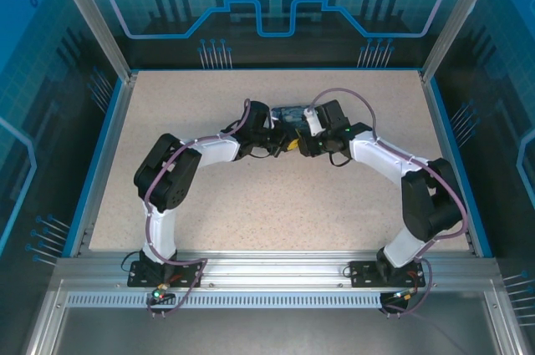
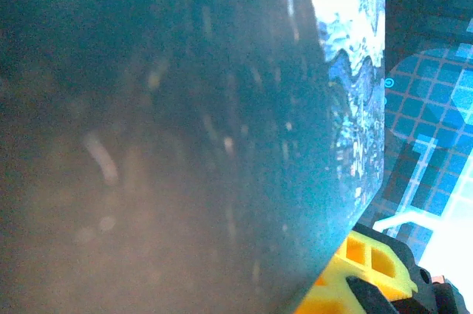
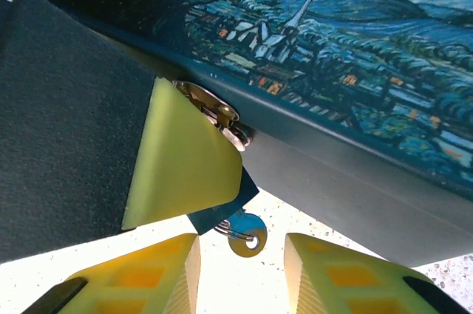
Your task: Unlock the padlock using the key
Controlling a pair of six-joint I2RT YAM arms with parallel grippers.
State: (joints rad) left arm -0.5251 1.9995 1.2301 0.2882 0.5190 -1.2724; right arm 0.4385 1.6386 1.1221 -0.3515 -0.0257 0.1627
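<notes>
Against the lower edge of the box on the counter, the padlock is pressed by the tightly closed left claw, apparently to steady it. Just below, the key is framed, ungripped, by the parted right claw.

Left arm and right arm bow outward, wrists meeting in the middle. Left gripper is clamped tight. Right gripper faces it, fingers parted.
</notes>
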